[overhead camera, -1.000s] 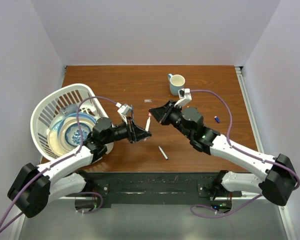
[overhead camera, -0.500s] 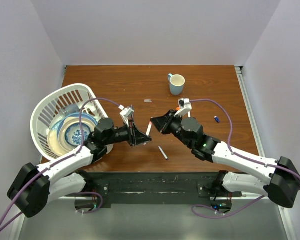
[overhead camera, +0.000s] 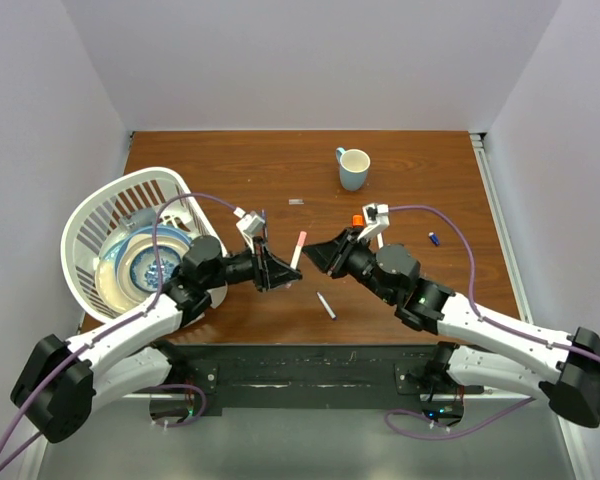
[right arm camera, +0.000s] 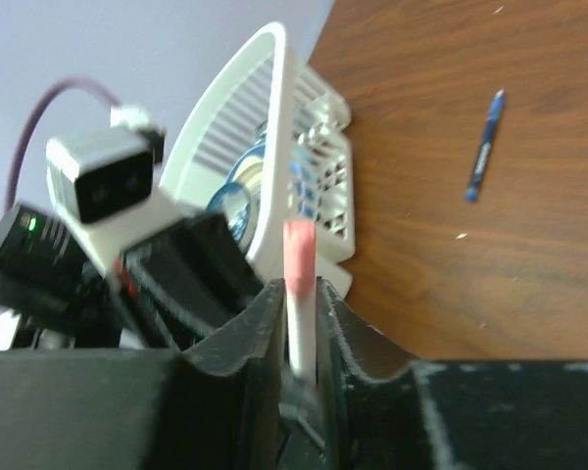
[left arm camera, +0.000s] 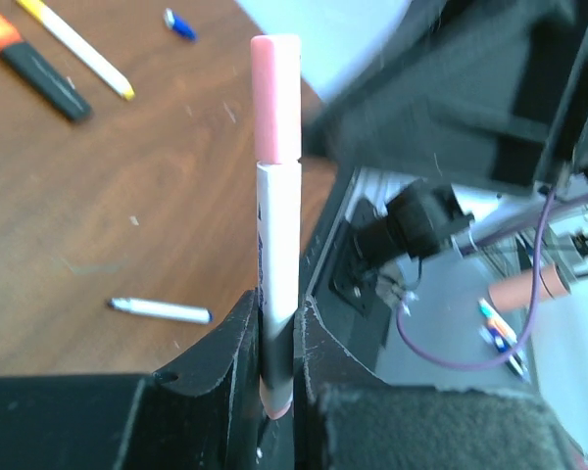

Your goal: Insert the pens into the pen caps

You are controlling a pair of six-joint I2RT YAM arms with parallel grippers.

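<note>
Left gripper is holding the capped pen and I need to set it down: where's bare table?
Bare wood lies along the back edge between the basket and the mug, and right of the mug beyond the blue cap. The middle is crowded: left gripper with its capped pen, right gripper, grey pen, orange-ended highlighter.

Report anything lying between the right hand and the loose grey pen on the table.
Nothing visible does. The grey pen lies alone on the table, toward the bases from the right hand; the capped pen in the left hand is off that line.

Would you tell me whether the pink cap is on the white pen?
On: the pink cap sits flush atop the white pen, covering its tip.
</note>
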